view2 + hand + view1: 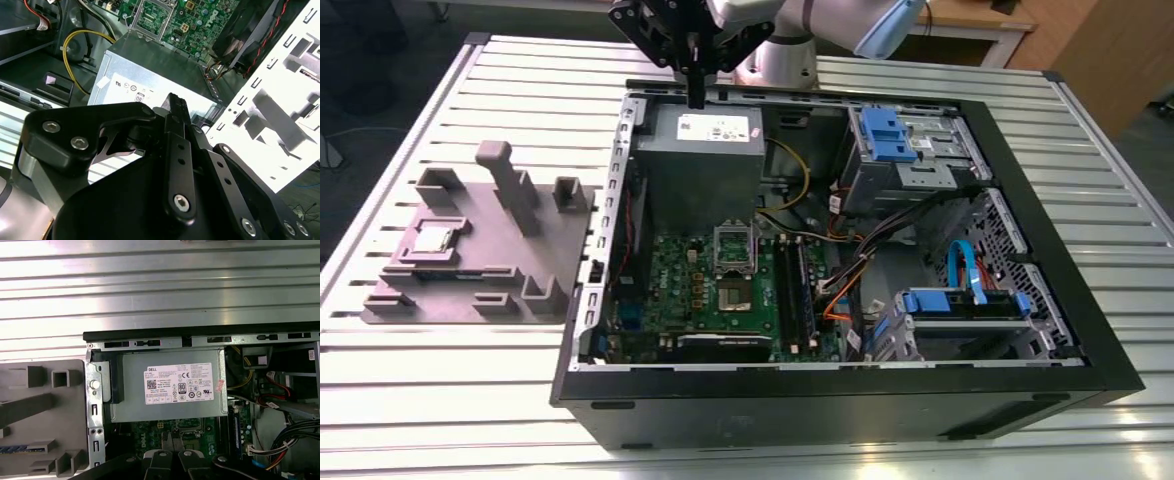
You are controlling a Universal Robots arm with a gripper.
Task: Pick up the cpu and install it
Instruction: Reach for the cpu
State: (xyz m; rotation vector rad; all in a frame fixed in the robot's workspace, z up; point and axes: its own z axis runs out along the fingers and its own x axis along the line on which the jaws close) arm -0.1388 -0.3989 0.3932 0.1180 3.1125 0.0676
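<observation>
Claw: your gripper [698, 96] hangs over the edge of the open computer case [854, 410] farthest from the exterior camera. It is directly above the power supply [700, 150]. Its black fingers [176, 107] look pressed together, with nothing between them.
Cpu: your cpu [434, 237] lies flat in a recess of the grey fixture block [480, 250]. It is outside the case, on the exterior view's left, well apart from the gripper.
Socket: the metal socket frame [735, 243] sits on the green motherboard [674, 282], between the power supply and the case's near wall.
Wrist views: in both wrist views you look past the finger links onto the power supply's white label [182, 384].
Table: the slatted aluminium table [440, 400] carries the case and the fixture block, which stand just beside each other.
</observation>
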